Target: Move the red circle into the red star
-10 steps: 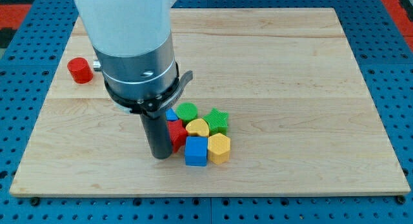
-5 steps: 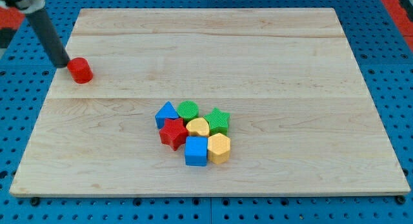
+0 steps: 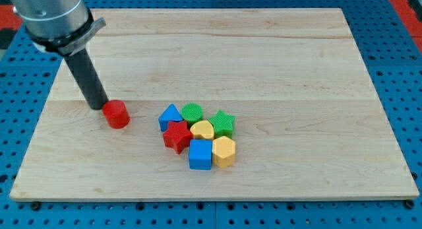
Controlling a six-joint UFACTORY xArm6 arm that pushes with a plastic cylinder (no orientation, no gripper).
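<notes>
Since the red circle [image 3: 117, 114] looks like a small, light, rigid puck, I'd guess it slides easily but can veer off if nudged off-centre. No fingers here to open or close, just my tip [image 3: 99, 106] touching its upper-left edge, which seems the right side to push from. It sits left of the cluster, near the red star [image 3: 177, 136]. The blue triangle [image 3: 171, 116] sits just above the star and could get clipped; the green circle [image 3: 192, 112], yellow heart [image 3: 202, 130] and blue cube [image 3: 200, 154] crowd behind.
</notes>
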